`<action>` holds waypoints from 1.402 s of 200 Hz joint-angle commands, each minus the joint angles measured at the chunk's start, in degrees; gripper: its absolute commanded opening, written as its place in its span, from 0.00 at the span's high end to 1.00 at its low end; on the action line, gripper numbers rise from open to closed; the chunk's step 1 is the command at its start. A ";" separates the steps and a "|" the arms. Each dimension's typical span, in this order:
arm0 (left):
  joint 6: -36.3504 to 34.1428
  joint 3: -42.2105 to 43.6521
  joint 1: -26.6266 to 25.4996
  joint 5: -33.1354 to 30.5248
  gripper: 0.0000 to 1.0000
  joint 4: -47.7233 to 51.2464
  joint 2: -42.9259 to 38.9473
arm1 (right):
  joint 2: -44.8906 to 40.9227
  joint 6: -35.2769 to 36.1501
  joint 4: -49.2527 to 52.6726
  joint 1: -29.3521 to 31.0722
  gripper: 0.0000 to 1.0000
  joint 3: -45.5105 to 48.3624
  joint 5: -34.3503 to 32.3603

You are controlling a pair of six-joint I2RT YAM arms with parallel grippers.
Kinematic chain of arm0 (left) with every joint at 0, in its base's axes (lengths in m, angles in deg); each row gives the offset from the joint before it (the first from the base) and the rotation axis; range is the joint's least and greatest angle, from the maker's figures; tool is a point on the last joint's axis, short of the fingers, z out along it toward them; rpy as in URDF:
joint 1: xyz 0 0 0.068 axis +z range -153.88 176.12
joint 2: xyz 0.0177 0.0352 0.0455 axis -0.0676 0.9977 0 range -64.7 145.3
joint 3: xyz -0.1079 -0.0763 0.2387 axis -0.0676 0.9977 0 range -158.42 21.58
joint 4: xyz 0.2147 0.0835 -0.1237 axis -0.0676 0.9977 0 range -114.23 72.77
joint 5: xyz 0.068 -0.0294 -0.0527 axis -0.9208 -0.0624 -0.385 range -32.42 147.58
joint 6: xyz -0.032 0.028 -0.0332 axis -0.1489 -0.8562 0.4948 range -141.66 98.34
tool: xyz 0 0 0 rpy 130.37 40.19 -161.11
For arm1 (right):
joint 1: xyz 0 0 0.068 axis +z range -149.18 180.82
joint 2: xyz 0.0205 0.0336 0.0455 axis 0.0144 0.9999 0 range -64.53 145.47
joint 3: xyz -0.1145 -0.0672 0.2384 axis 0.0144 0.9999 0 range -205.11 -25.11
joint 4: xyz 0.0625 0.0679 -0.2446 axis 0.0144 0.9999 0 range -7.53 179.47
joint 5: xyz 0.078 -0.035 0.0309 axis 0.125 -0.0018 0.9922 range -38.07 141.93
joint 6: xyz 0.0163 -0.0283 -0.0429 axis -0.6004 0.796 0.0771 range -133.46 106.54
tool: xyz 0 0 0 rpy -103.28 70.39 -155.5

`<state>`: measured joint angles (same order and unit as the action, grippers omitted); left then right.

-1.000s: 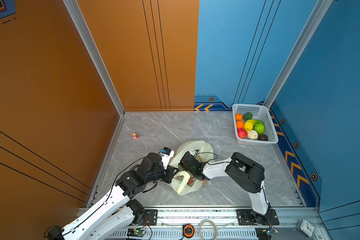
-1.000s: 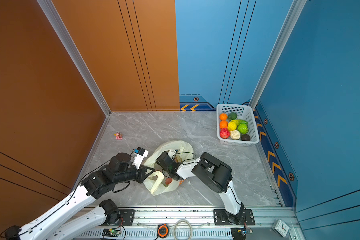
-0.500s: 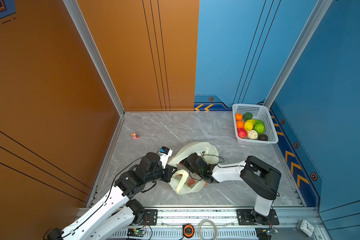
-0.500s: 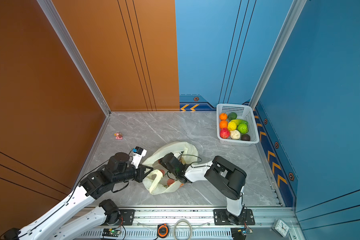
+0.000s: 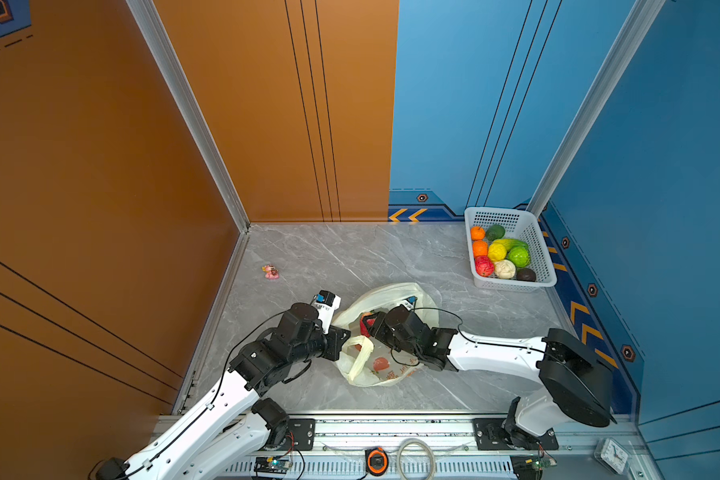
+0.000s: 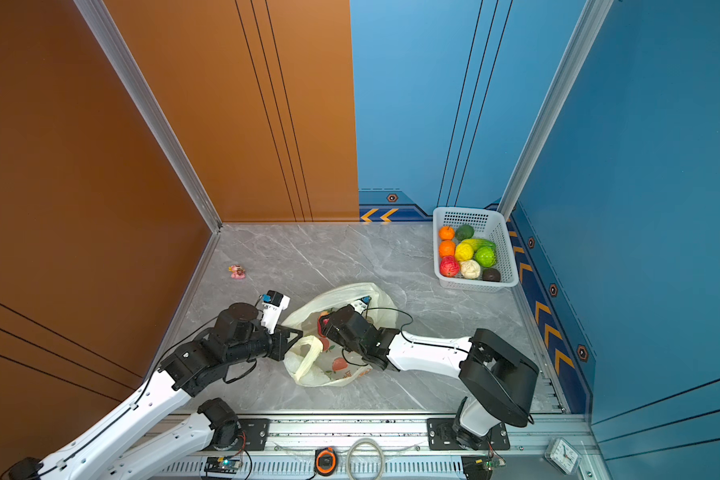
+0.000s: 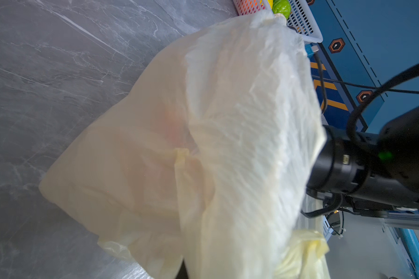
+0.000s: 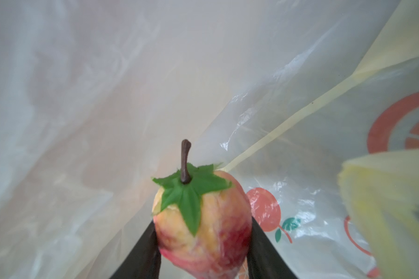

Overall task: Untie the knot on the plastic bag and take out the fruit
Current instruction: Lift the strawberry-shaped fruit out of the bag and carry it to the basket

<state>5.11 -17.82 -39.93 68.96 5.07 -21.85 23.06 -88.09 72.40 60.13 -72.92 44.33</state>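
In both top views the plastic bag (image 5: 391, 296) (image 6: 344, 376) lies on the grey marble tabletop (image 5: 350, 253) near the front rail, its mouth open upward. The left gripper (image 5: 343, 337) (image 6: 295, 336) meets the bag's left rim with its jaws together on a fold of the plastic. A cream handle strip (image 5: 360, 356) loops down just beside it. The right gripper (image 5: 368, 325) (image 6: 323, 324) reaches into the mouth from the right, clamped on a red-and-yellow fruit (image 5: 365, 326) (image 6: 322, 322). A white basket (image 5: 512, 285) (image 6: 474, 285) of toy fruits (image 5: 497, 252) stands in the far right corner, well apart from the bag. A pink figure (image 5: 270, 272) lies alone near the orange wall.

In the left wrist view the bag (image 7: 228, 132) fills most of the picture and hides this gripper's own fingers. The right arm's black wrist (image 7: 363, 174) passes behind the plastic, and a corner of the basket (image 7: 307, 26) shows beyond.

The right wrist view looks out from inside the bag (image 8: 107, 96). The 2 black fingers (image 8: 145, 251) press on either side of the fruit (image 8: 203, 236) — its brown stem and green leaf point away from the gripper (image 8: 202, 224). A printed orange picture (image 8: 264, 210) shows on the bag wall just beside it.
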 commanded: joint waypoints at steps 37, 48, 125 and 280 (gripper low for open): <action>-1.63 0.42 1.73 -0.39 1.00 -1.26 0.50 | -8.88 6.33 17.42 2.61 0.63 -1.56 0.13; -1.71 0.29 2.10 -0.42 1.00 -1.31 0.73 | -10.11 7.61 20.19 3.16 0.63 -2.85 0.30; -1.82 -0.06 3.14 -0.64 1.00 -1.96 1.39 | -21.39 11.78 39.18 4.19 0.62 -10.09 0.06; -1.72 0.02 2.88 -0.12 1.00 -4.03 2.85 | -28.26 28.55 45.57 -44.79 0.61 -16.90 14.53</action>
<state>4.43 -17.82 -37.24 68.93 2.27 -18.88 -6.69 -65.60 117.89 23.30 -88.73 53.53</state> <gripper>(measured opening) 0.045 0.501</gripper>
